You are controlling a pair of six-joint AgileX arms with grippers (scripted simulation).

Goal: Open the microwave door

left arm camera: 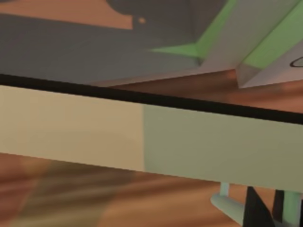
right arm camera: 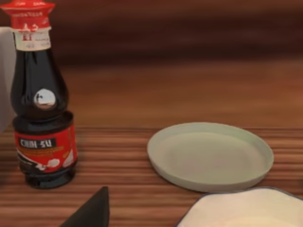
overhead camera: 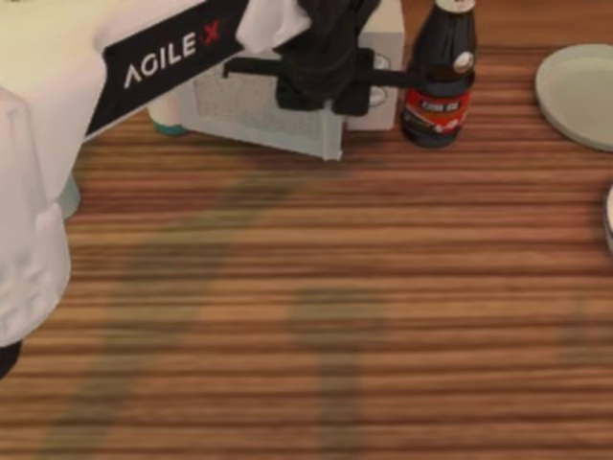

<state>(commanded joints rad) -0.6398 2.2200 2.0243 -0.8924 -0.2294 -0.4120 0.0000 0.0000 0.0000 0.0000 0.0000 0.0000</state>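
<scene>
The off-white microwave (overhead camera: pixel 385 38) stands at the table's far edge, its knob panel beside a dark bottle. The microwave door (overhead camera: pixel 257 107), with its grey mesh window, stands at an angle to the body, its free edge swung toward the table's front. My left gripper (overhead camera: pixel 326 84) reaches in from the left and sits over that free edge. In the left wrist view the door (left arm camera: pixel 142 137) fills the middle, and the black fingers (left arm camera: pixel 255 210) sit close together on the pale green door handle (left arm camera: pixel 227 204). My right gripper (right arm camera: pixel 94 213) is parked off to the right, out of the top view.
A dark sauce bottle (overhead camera: pixel 439 77) with a red label stands right of the microwave. A pale green plate (overhead camera: pixel 579 91) lies at the far right, with a white dish (right arm camera: pixel 236 210) nearer. A pale teal object (overhead camera: pixel 166 115) stands left of the door. My left arm (overhead camera: pixel 144 57) spans the back left.
</scene>
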